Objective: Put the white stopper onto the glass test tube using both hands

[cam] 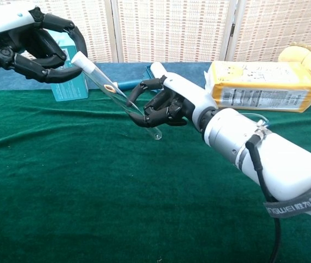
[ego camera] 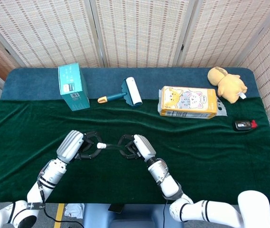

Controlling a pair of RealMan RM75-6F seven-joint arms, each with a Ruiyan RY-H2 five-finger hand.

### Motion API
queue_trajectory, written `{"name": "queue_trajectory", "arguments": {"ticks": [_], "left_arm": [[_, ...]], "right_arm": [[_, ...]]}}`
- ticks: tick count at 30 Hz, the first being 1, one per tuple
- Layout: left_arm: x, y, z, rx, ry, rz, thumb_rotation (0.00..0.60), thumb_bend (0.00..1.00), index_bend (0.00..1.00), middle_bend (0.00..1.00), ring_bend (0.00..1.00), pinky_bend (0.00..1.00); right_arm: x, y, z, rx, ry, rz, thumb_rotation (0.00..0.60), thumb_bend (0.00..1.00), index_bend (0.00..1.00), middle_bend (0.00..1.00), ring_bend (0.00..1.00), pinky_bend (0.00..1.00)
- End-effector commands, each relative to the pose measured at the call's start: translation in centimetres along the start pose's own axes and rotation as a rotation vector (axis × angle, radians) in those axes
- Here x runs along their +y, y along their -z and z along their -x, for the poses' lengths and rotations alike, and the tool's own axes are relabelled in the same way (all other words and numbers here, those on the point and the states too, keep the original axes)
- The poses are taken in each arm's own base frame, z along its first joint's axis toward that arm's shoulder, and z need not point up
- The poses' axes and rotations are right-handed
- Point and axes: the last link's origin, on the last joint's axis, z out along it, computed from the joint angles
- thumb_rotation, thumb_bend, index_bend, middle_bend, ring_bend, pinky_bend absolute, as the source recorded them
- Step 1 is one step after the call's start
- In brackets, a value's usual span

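Woven screens stand behind a table [ego camera: 206, 156] covered in green cloth, with a blue strip along its far edge. Above the near middle of the cloth, the right hand [cam: 169, 104] has its fingers curled around the lower part of a glass test tube [cam: 124, 102], which slants from its rounded bottom near that hand up toward the robot's left. The left hand [cam: 32, 46] is closed around the tube's upper end, its fingertips pinching the white stopper [cam: 80, 59] that sits at the tube's mouth; whether the stopper is pushed fully home I cannot tell. In the head view both hands [ego camera: 73, 145] [ego camera: 137, 146] meet over the front of the table with the tube [ego camera: 110, 146] spanning the short gap between them, clear of the cloth.

Along the far side lie a teal box [ego camera: 73, 87], a lint roller [ego camera: 128, 92] and a yellow cat-print package [ego camera: 188, 102], all well apart from the hands. A yellow plush toy [ego camera: 226, 83] rests at the far right corner, and a small black and red object [ego camera: 244, 125] lies near the right edge. Wide bare cloth lies around the hands on both sides and toward the near edge.
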Motion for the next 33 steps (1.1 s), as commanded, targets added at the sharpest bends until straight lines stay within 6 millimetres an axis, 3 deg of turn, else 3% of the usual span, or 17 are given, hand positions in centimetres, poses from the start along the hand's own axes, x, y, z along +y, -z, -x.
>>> {"name": "queue_trajectory", "arguments": {"ticks": [1, 4, 6, 9, 15, 20, 25, 33], "left_arm": [[-0.1, 0.0, 0.0, 0.001, -0.003, -0.003, 0.6, 0.47, 0.55, 1.0, 0.92, 0.87], [-0.4, 0.3, 0.0, -0.033, -0.012, -0.018, 0.6, 0.46, 0.36, 1.0, 0.91, 0.87], [-0.4, 0.3, -0.1, -0.045, -0.015, -0.023, 0.6, 0.45, 0.15, 1.0, 0.9, 0.87], [-0.5, 0.5, -0.2, -0.064, -0.024, -0.028, 0.6, 0.43, 0.02, 1.0, 0.89, 0.87], [-0.8, 1.0, -0.9, -0.075, -0.053, -0.042, 0.6, 0.38, 0.0, 0.99, 0.84, 0.86], [-1.7, 1.7, -2.0, -0.072, -0.104, -0.073, 0.6, 0.38, 0.0, 0.88, 0.74, 0.82], [-2.8, 2.3, -2.6, -0.043, -0.131, -0.111, 0.6, 0.38, 0.0, 0.81, 0.68, 0.8], [-3.9, 3.0, -2.9, -0.018, -0.151, -0.153, 0.6, 0.38, 0.0, 0.8, 0.66, 0.78]], "right_arm": [[0.1, 0.0, 0.1, 0.001, 0.001, 0.005, 0.6, 0.61, 0.82, 0.97, 1.0, 1.0], [0.2, 0.0, 0.1, 0.002, 0.006, 0.01, 0.6, 0.61, 0.82, 0.97, 1.0, 1.0], [0.3, 0.0, 0.0, 0.003, 0.013, 0.013, 0.6, 0.61, 0.82, 0.97, 1.0, 1.0], [0.5, 0.2, -0.1, 0.001, 0.034, 0.02, 0.6, 0.62, 0.82, 0.97, 1.0, 1.0], [1.0, 0.7, -1.3, 0.0, 0.134, 0.034, 0.6, 0.63, 0.82, 0.97, 1.0, 1.0], [2.2, 1.5, -3.1, -0.004, 0.273, 0.075, 0.6, 0.63, 0.82, 0.97, 1.0, 1.0], [4.2, 2.3, -4.3, -0.016, 0.404, 0.136, 0.6, 0.63, 0.82, 0.97, 1.0, 1.0], [7.3, 3.0, -4.7, -0.021, 0.571, 0.204, 0.6, 0.63, 0.79, 0.97, 1.0, 1.0]]}}
